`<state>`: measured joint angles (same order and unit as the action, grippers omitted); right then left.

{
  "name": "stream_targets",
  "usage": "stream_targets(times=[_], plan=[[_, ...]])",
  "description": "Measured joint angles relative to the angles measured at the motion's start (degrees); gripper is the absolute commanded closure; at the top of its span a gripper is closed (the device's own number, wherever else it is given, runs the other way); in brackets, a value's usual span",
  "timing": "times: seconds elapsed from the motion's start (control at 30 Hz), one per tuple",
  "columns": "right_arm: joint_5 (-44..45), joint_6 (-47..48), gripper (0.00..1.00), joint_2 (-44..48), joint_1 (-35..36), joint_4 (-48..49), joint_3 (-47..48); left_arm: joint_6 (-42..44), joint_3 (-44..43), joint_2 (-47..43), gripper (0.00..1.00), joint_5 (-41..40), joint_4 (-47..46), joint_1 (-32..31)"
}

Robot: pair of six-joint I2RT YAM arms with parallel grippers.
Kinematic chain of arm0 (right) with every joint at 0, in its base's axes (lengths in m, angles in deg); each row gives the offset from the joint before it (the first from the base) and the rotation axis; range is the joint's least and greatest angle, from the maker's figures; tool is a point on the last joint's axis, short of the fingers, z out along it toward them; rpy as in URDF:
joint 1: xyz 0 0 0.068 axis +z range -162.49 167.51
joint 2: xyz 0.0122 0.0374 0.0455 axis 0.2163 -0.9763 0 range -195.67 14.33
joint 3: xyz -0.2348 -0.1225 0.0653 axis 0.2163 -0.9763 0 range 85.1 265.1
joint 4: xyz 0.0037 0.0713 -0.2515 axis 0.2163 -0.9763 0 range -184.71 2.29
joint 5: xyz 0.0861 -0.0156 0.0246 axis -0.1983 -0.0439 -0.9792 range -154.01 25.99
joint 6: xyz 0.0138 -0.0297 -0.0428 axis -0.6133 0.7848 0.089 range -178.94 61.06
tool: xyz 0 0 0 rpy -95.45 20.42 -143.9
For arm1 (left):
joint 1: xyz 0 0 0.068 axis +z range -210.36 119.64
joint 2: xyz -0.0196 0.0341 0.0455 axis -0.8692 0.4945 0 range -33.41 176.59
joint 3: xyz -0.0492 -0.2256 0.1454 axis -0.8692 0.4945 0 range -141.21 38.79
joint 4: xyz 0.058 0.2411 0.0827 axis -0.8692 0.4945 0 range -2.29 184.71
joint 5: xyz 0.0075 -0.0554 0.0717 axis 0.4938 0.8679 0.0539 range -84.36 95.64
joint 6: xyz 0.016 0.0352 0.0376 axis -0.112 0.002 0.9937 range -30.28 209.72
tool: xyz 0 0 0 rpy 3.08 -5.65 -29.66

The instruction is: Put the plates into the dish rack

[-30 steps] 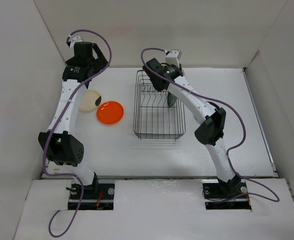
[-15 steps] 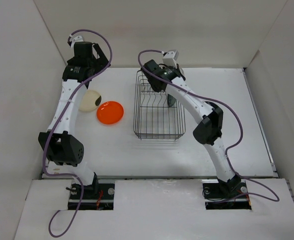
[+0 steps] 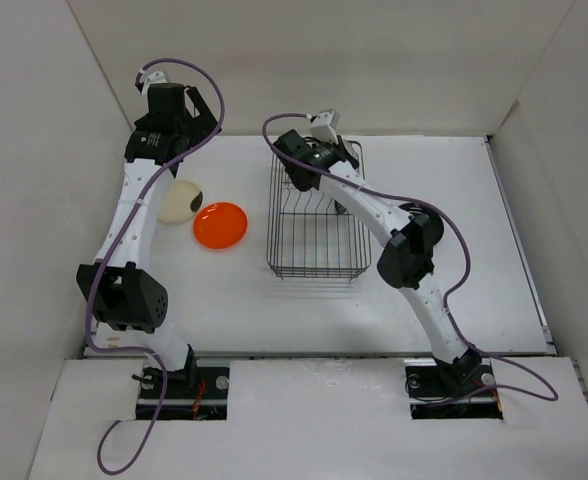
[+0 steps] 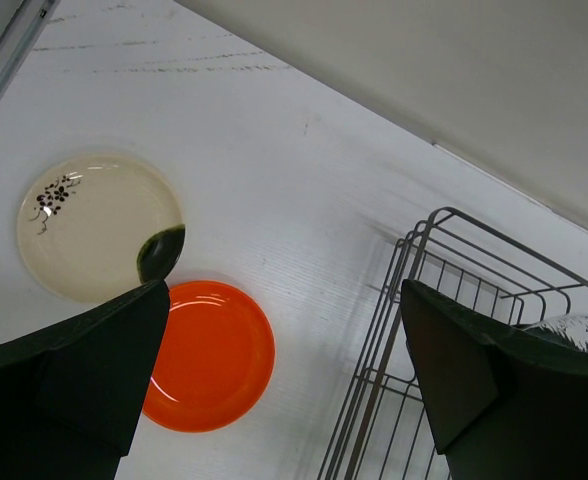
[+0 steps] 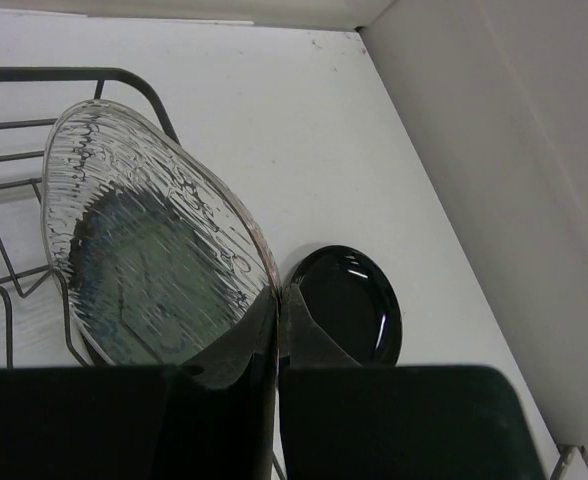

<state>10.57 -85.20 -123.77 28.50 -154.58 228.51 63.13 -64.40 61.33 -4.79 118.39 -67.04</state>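
My right gripper [image 5: 279, 300] is shut on the rim of the clear, wavy glass plate [image 5: 144, 260] and holds it on edge over the far end of the dish rack [image 5: 34, 75]. In the top view this gripper [image 3: 312, 150] is above the rack's [image 3: 317, 215] far right part. The glossy black plate [image 5: 349, 305] lies flat on the table beside the rack. My left gripper [image 4: 282, 300] is open and empty, high above the orange plate [image 4: 209, 355] and the cream plate [image 4: 94, 225] with dark marks. Both lie flat left of the rack [image 4: 414, 300]. They also show in the top view: orange [image 3: 220, 225], cream [image 3: 181, 201].
White walls enclose the table on the back, left and right. The back wall's foot [image 5: 174, 15] runs close behind the rack. My left gripper [image 3: 167, 100] hangs near the back left corner. Purple cables loop off both arms.
My right gripper has swung left along the far end of the rack with the glass plate in it. The left arm and the plates on the table have not moved.
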Motion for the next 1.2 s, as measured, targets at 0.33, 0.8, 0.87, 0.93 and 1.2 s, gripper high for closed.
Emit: stream_targets(times=[0.33,0.8,0.87,0.93,1.2], plan=[[-0.5,1.7,0.99,-0.3,1.0,1.8,-0.9,0.0,0.0,0.0,0.00,0.6,-0.7,0.0],[-4.6,2.6,0.55,-0.4,2.7,4.2,-1.7,0.0,0.0,0.0,0.00,0.8,-0.8,0.0],[-4.8,2.6,0.46,-0.4,2.7,4.5,-1.8,0.0,0.0,0.0,0.00,0.8,-0.9,0.0],[-4.9,2.3,0.30,0.0,2.7,4.9,-2.4,0.1,0.0,0.0,0.00,0.7,-0.8,0.0],[-22.9,4.8,0.00,28.0,-1.7,16.6,-34.6,0.1,0.0,-1.1,0.00,-0.8,-0.9,0.0]])
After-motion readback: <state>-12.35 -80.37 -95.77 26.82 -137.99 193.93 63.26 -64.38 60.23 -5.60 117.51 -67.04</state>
